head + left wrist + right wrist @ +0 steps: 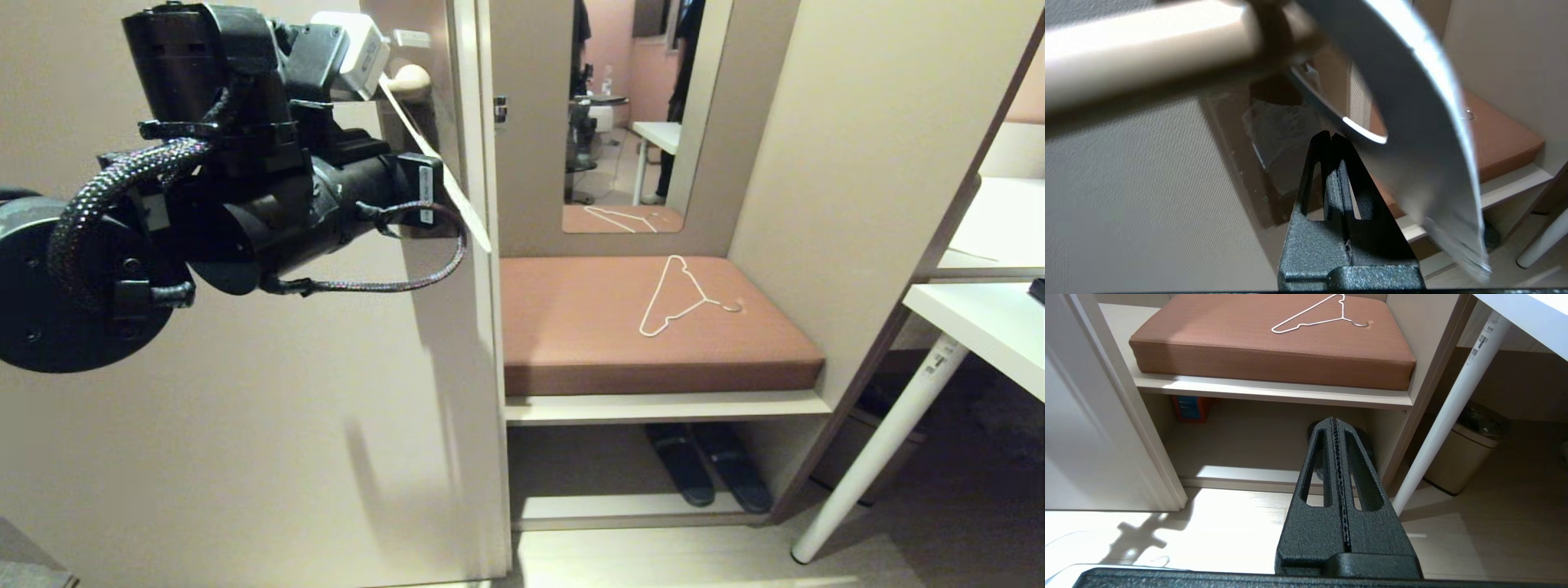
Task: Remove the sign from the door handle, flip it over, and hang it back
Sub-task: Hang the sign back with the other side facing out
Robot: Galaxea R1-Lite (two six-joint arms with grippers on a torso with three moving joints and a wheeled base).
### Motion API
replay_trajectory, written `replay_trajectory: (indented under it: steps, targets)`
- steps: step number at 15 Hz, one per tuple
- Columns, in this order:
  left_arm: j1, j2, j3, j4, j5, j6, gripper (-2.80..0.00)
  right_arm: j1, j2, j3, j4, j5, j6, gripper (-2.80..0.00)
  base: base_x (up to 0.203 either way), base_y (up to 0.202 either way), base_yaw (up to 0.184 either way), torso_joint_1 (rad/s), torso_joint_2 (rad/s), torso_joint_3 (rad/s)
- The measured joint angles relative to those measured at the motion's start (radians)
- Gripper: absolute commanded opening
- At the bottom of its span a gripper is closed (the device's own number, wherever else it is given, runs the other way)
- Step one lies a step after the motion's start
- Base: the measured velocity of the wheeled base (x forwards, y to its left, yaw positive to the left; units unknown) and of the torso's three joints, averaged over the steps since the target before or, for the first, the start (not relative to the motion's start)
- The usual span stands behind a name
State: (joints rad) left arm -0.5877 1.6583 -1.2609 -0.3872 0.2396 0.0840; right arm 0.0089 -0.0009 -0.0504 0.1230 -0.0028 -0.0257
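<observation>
Under the door handle (pixel 1147 45), tilted sign (pixel 1412 134)

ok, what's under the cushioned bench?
Under the bench, a pair of dark slippers on the low shelf; an orange-blue box sits behind the door edge, mostly covered.
</observation>
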Motion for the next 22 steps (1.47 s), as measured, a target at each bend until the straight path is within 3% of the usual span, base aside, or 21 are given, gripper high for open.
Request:
replay_trajectory:
  steps: [6, 22]
  targets:
    - [0.000, -0.064, 0.063, -0.002, 0.004, 0.001, -2.80, 0.000, 0.000, 0.000, 0.000, 0.000, 0.000, -2.80, 0.000, 0.000, 0.000, 0.000, 0.00, 0.000]
    - [-0.014, -0.052, 0.012, -0.003, 0.000, 0.018, -2.80, 0.000, 0.000, 0.000, 0.000, 0.000, 0.000, -2.80, 0.000, 0.000, 0.000, 0.000, 0.00, 0.000]
